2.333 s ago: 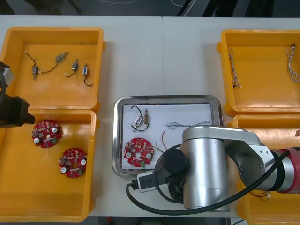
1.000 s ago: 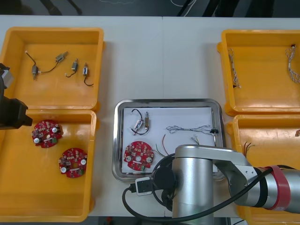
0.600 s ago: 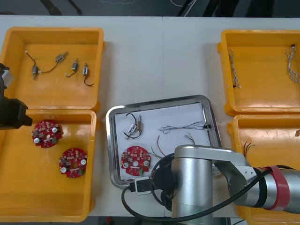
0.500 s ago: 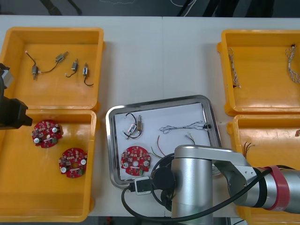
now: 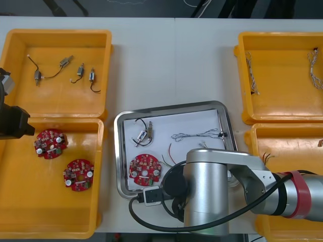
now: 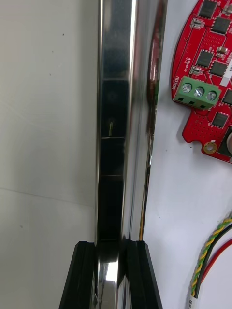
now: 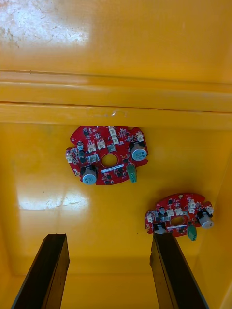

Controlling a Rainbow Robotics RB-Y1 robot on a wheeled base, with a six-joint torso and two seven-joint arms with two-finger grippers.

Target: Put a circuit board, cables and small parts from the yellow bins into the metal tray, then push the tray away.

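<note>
At the tray [image 6: 113, 120] rim we have our right gripper [image 6: 110, 246] clamped; stiff and slick, it should slide easily, our left gripper [image 7: 108, 239] hovering spread and empty.

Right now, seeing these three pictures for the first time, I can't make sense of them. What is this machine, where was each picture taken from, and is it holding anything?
It is a robot with two arms, each ending in a two-fingered tool. The wide picture looks down from above the arms at a table, with yellow bins at each side and a metal tray between them. The two tall pictures come from cameras on the wrists.

The right tool is pinching the rim of the metal tray. The tray holds a red circuit board, cables and two small metal parts. The left tool is open and holds nothing. It hangs over one of the bins, where two more circuit boards lie.
</note>
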